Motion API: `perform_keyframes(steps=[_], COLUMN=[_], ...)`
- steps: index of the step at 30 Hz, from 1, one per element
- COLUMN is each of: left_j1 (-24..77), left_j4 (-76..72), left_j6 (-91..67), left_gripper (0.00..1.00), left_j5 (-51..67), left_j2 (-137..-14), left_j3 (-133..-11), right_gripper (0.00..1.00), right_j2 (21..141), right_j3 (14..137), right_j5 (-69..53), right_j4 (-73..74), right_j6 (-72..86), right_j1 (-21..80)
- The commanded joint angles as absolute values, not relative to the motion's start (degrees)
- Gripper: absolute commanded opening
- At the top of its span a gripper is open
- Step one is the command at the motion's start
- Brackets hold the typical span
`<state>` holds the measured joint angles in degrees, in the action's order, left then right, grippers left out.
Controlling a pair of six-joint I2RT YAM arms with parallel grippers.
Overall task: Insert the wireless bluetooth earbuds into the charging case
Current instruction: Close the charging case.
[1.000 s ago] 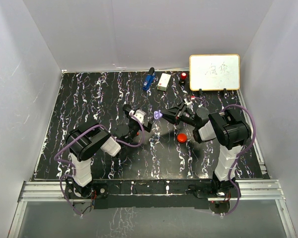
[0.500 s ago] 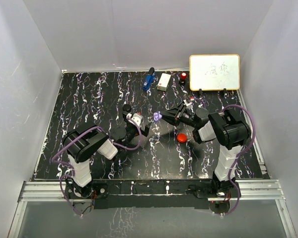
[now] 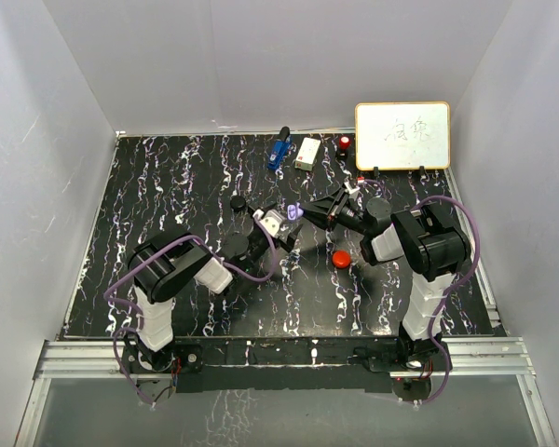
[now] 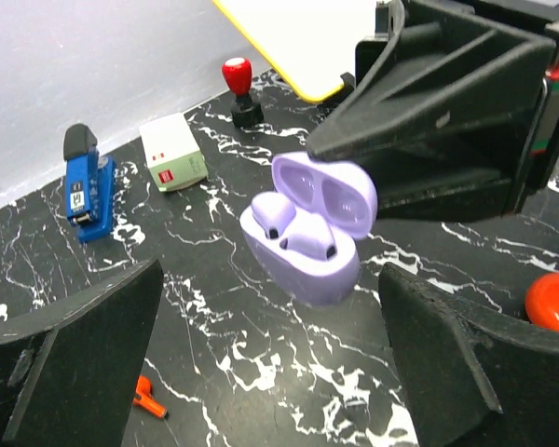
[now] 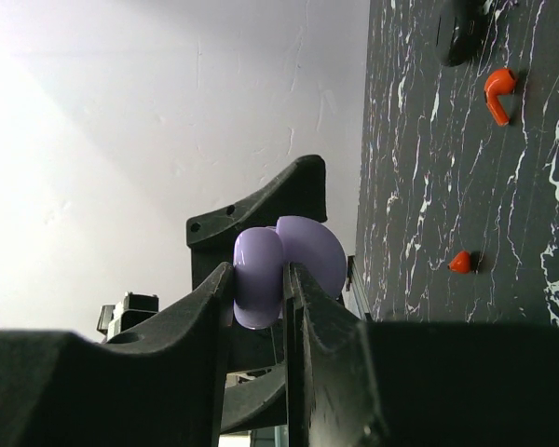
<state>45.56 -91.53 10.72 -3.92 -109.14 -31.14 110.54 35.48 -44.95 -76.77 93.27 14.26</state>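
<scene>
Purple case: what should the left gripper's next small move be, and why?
Probably ease the open, empty left gripper forward and nudge the lid shut. The right gripper clamps the purple case with its lid up, and both purple earbuds seem seated in their wells.

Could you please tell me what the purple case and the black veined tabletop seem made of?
The open purple clamshell case: likely moulded plastic, satin, with soft highlights on rounded edges. The black white-veined tabletop: perhaps marble-print laminate or mat, matte.
</scene>
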Motion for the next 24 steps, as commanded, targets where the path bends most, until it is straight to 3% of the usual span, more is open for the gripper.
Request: perform_keyframes(steps=[1, 24], left_j1=[45.70, 43.22], left_j4=[-99.80, -102.33], left_j6=[12.92, 20.81], left_gripper=[0.99, 0.99], left_j5=[-3.23, -13.01], left_j2=[-109.90, -107.25], left_j3=[-34.34, -33.24], right_gripper=[0.00, 0.00], right_j2=[107.92, 106.53], right_j3=[35.55, 30.73], right_j5=[-44.86, -45.90], right_j4=[-79.47, -76.01], right_j6=[93.00, 89.47], right_j1=[14.32, 14.02])
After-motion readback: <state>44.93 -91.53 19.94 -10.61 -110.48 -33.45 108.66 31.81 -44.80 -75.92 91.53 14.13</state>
